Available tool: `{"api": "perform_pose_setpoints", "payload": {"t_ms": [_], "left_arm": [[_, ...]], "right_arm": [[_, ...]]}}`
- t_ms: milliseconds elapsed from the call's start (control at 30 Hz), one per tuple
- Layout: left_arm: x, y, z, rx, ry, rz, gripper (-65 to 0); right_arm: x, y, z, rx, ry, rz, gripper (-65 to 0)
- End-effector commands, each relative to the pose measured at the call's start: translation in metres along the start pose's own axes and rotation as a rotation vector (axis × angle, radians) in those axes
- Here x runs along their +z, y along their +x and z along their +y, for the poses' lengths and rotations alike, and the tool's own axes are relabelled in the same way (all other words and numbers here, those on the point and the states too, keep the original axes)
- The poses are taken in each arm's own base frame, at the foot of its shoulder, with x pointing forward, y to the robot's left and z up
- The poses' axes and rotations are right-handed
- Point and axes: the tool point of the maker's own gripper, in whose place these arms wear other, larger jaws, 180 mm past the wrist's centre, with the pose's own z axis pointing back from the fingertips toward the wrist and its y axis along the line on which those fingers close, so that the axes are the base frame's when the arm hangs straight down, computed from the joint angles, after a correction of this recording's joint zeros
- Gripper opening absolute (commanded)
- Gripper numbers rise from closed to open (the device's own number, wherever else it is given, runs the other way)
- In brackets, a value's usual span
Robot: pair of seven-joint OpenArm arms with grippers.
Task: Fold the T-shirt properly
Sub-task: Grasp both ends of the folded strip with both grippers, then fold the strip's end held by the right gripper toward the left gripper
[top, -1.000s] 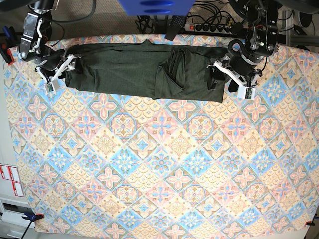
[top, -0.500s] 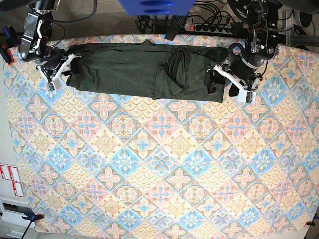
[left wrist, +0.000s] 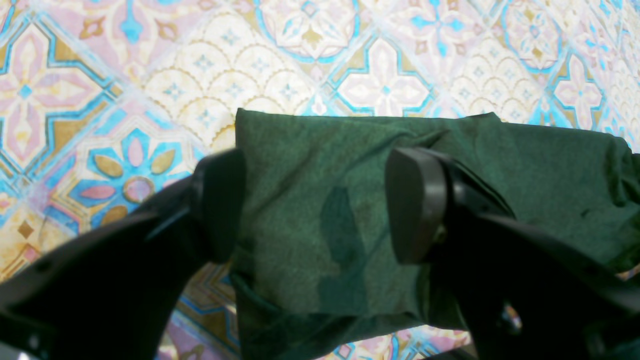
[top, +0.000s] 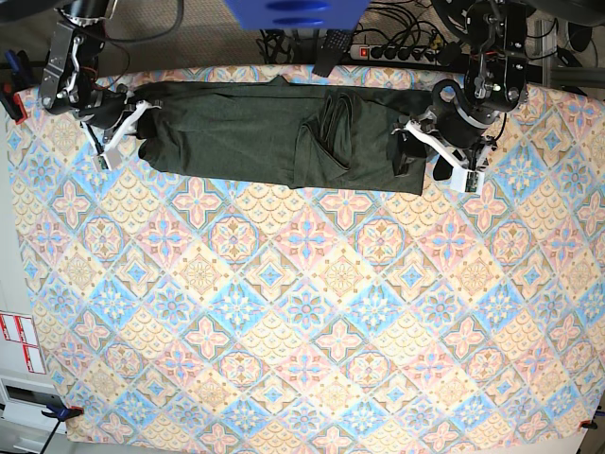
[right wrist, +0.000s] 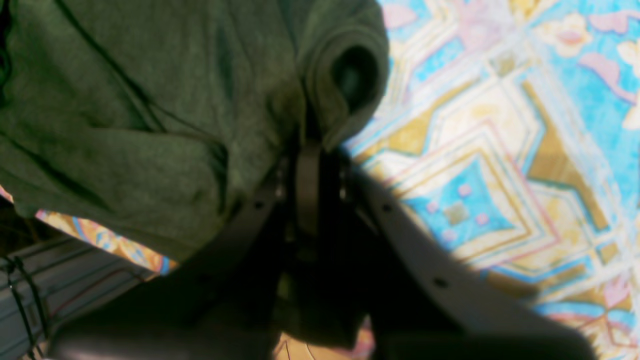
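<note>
Though it covers much of the far edge of the patterned tablecloth (top: 302, 312), the shirt (top: 246, 132) looks thin, soft and light, a knit that will sag and slide rather than keep a crease. It lies as a long dark band, already folded lengthwise, with loose pleats bunched near its middle. I judge the two short ends the best places to take hold, pinching all layers together.

One shirt, two arms. The right gripper (right wrist: 312, 145) has its fingers together, clamped on a rolled fold at the shirt's end by the far corner. The left gripper (left wrist: 315, 205) stands with fingers (left wrist: 415, 205) apart, straddling the other end without gripping it.
</note>
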Motion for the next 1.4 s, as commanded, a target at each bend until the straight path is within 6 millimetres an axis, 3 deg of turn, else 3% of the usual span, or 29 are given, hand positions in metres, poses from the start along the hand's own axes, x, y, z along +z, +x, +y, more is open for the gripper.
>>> {"api": "perform_pose_setpoints", "payload": {"t_ms": [0,100,333,533,733,933,1367], "left_arm": [[0.002,0.010,-0.002,-0.007,-0.009,-0.036,-25.9],[0.001,0.010,-0.004,0.013,-0.010,-0.044,-25.9],[0.000,0.010,-0.008,0.026,-0.014,-0.047,-25.9],[0.000,0.010,-0.006,0.029,-0.009,-0.049,-27.1],[0.000,0.011,-0.006,0.029,-0.008,-0.053,-33.1],[0.001,0.010,-0.005,0.030,-0.005,-0.052,-37.1],[0.026,0.021,0.055,0.090,0.164,-0.108,-44.6]], "right_arm": [[0.004,0.034,-0.004,0.026,-0.003,-0.086,-64.9],[0.005,0.066,-0.006,0.045,-0.007,-0.151,-64.9],[0.017,0.071,-0.026,0.003,-0.054,-0.186,-65.0],[0.018,0.070,-0.024,0.004,-0.053,-0.186,-65.0],[0.029,0.092,-0.013,0.076,-0.059,-0.237,-65.0],[0.032,0.103,0.022,0.186,-0.018,-0.258,-65.0],[0.036,0.129,0.133,0.489,0.162,-0.317,-65.0]]}}
